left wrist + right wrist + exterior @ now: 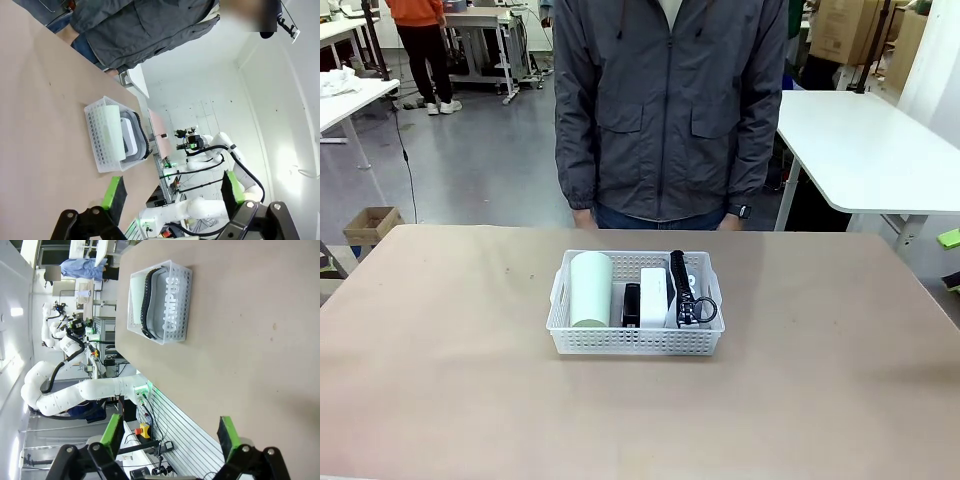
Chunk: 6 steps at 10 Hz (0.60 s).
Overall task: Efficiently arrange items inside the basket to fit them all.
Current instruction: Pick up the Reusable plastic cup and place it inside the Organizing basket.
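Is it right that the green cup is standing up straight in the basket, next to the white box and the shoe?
Not quite. The green cup is lying on its side in the basket, not standing up. The front view shows it stretched along the basket's left end. The rest is right: the white box and the shoe sit beside it.

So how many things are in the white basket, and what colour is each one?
Pale green: 1, the cup
White: 1, the small box
Black: 1, the stapler
Grey with black sole: 1, the shoe
Total: 4, all inside the basket
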Motion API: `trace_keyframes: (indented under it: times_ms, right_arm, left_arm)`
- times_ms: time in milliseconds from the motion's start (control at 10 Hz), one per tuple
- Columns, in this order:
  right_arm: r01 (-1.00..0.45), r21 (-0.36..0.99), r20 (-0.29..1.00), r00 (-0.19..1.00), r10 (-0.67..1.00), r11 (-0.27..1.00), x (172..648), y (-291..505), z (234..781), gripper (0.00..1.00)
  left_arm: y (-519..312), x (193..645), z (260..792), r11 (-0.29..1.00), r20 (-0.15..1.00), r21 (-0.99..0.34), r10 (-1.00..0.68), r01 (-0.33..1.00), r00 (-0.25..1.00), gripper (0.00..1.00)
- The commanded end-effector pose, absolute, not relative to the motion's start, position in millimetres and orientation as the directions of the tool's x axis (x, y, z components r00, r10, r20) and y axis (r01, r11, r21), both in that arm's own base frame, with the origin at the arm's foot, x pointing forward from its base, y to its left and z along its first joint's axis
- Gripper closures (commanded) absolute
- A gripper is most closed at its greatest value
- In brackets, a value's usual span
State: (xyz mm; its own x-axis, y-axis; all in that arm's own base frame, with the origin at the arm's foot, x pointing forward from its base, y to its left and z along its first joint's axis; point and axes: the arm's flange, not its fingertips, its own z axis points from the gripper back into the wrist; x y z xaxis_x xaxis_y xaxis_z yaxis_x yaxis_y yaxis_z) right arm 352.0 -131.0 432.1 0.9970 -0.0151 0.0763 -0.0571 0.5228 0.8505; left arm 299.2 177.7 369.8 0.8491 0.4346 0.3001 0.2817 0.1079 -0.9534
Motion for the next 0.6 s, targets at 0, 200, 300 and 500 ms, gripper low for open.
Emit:
trace_keyframes:
  times_ms: [0,200,300,500]
  right_arm:
    - [-0.062,0.845,0.074,0.997,-0.002,0.531,349.1,-132.9,434.2,0.00]
    - [-0.062,0.845,0.074,0.997,-0.002,0.531,349.1,-132.9,434.2,0.00]
    - [-0.062,0.845,0.074,0.997,-0.002,0.531,349.1,-132.9,434.2,0.00]
    - [-0.062,0.845,0.074,0.997,-0.002,0.531,349.1,-132.9,434.2,0.00]
  left_arm:
    - [175.7,297.9,372.5,0.107,0.289,-0.957,0.447,0.270,0.847,0.00]
    - [175.7,297.9,372.5,0.107,0.289,-0.957,0.447,0.270,0.847,0.00]
    - [175.7,297.9,372.5,0.107,0.289,-0.957,0.447,0.270,0.847,0.00]
    - [175.7,297.9,372.5,0.107,0.289,-0.957,0.447,0.270,0.847,0.00]
